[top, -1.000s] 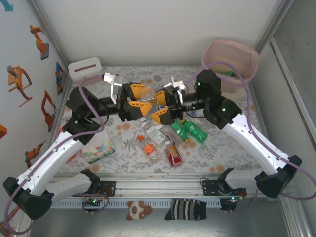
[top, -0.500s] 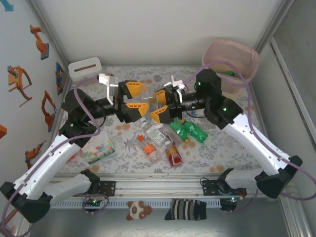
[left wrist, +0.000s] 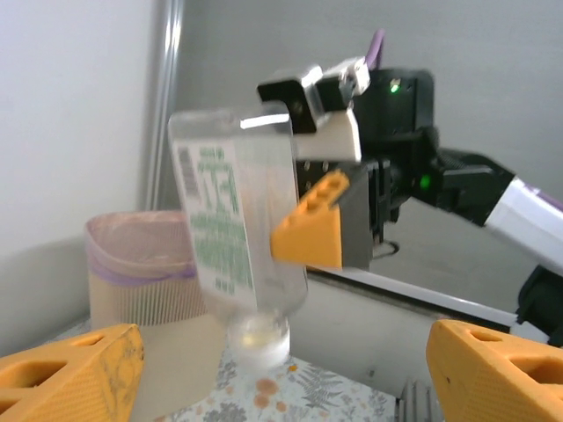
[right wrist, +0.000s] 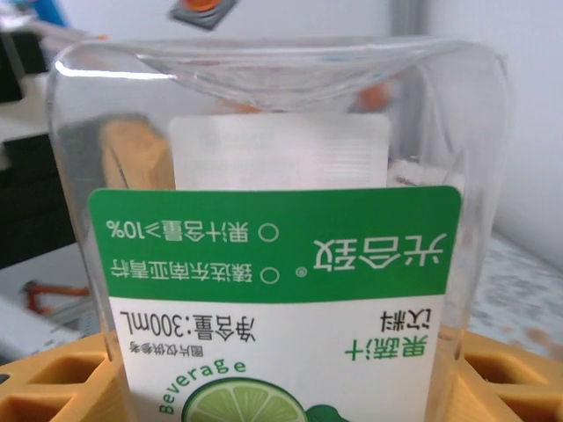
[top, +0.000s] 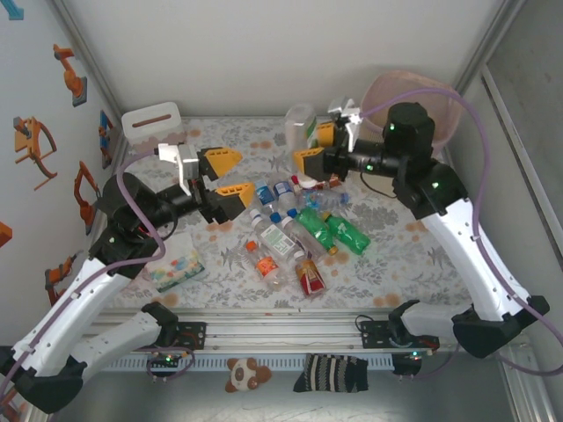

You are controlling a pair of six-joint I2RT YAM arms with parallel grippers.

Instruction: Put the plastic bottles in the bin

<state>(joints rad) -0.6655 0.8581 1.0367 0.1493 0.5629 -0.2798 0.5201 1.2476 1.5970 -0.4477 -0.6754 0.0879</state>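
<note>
R gripper [top: 315,147] pinches a clear lime-label bottle [top: 299,126] cap-down, held high above the heap, prob. so it can swing over the tall rim of the bin [top: 378,90], close by at the far-right corner. L gripper [top: 230,174] hangs spread wide & empty, left of the heap. Other bottles [top: 295,224] lie heaped on the table [top: 396,264]; nothing btwn the held one & the bin.

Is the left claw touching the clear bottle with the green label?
Apart. The top view shows a stretch of table between the open left gripper and the green-labelled bottle, which the right gripper holds aloft.
</note>
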